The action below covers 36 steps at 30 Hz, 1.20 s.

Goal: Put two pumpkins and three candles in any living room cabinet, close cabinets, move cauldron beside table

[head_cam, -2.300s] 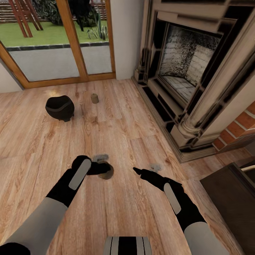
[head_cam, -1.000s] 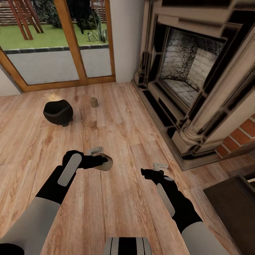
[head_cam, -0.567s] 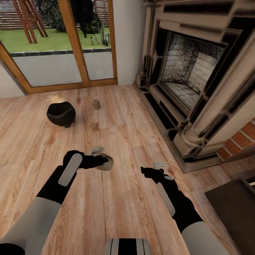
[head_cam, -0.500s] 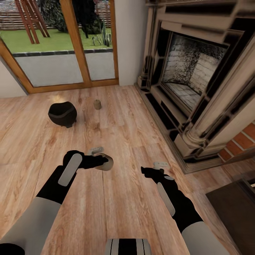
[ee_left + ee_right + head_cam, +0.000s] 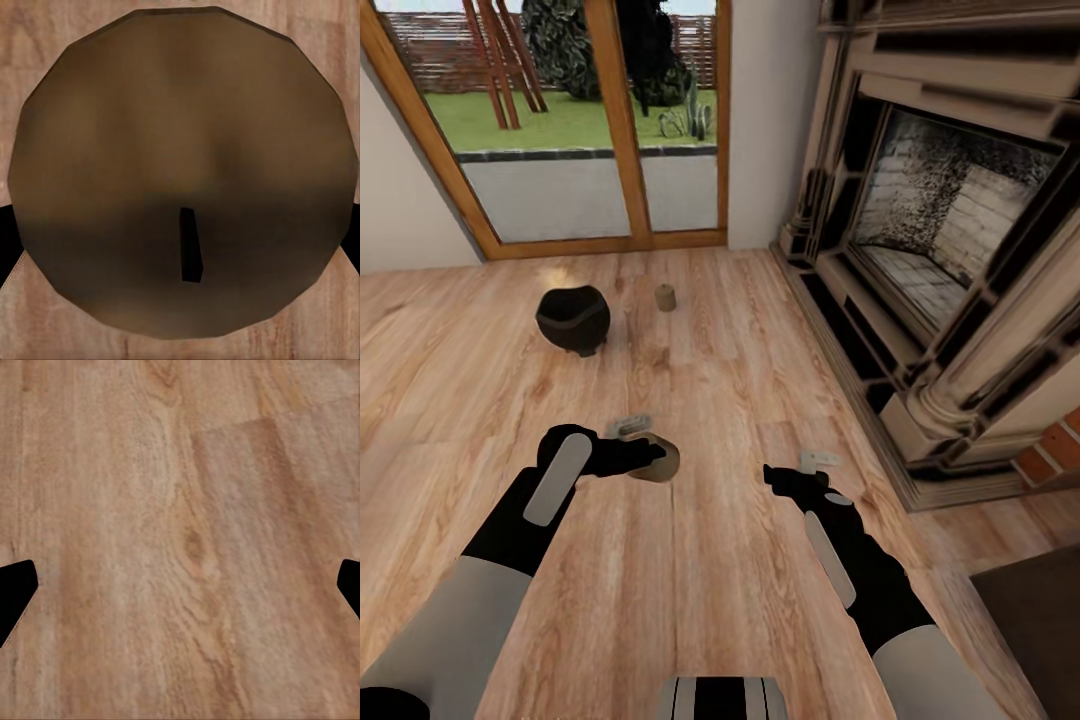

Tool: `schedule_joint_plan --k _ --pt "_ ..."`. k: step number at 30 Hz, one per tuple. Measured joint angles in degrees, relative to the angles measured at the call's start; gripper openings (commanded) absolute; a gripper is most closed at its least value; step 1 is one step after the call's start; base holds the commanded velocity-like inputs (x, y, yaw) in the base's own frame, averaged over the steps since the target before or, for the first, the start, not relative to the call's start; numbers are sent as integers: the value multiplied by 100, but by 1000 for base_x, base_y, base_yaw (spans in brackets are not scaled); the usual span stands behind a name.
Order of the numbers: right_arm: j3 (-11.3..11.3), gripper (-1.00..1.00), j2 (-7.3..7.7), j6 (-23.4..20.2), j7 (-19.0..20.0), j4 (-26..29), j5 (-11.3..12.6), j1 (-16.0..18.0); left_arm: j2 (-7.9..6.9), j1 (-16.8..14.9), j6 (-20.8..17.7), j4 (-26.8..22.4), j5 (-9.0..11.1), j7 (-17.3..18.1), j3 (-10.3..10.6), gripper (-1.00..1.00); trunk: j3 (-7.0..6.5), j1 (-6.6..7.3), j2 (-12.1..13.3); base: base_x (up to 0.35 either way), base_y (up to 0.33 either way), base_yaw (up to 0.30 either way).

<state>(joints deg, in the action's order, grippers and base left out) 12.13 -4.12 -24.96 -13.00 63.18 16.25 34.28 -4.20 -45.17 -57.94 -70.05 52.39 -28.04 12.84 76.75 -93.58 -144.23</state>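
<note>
A: Candle clamped in left gripper, wick end facing the wrist camera, long axis along the fingers.

B: Surroundings?

A: Cauldron upright at 11 o'clock, second candle just beside it. Right gripper spread, empty. View has panned since earlier; arms unchanged.

Cauldron: matte black. Candle: dull olive-tan. Held candle: brown disc, black wick. Floor: honey wood grain. Door frame: orange-brown.
</note>
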Motion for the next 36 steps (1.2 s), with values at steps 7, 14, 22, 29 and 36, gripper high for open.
schedule_joint_plan --k 7,14,22,29,36 --pt "2 100 0 0 -1 -2 1 0 -18 0 -2 0 -4 0 -1 -100 -49 0 0 0 0 205" --pt "0 100 0 3 -1 1 -2 0 -1 0 0 7 0 0 -1 -100 -100 0 0 0 0 179" --pt "-7 100 4 9 6 104 0 0 15 0 8 9 6 0 7 -100 -170 0 0 0 0 24" --pt "-9 100 8 9 8 141 1 0 16 0 11 9 5 0 8 -100 -234 0 0 0 0 0" --pt "-9 100 8 9 8 142 1 0 9 0 9 9 5 0 8 -100 -299 0 0 0 0 0"
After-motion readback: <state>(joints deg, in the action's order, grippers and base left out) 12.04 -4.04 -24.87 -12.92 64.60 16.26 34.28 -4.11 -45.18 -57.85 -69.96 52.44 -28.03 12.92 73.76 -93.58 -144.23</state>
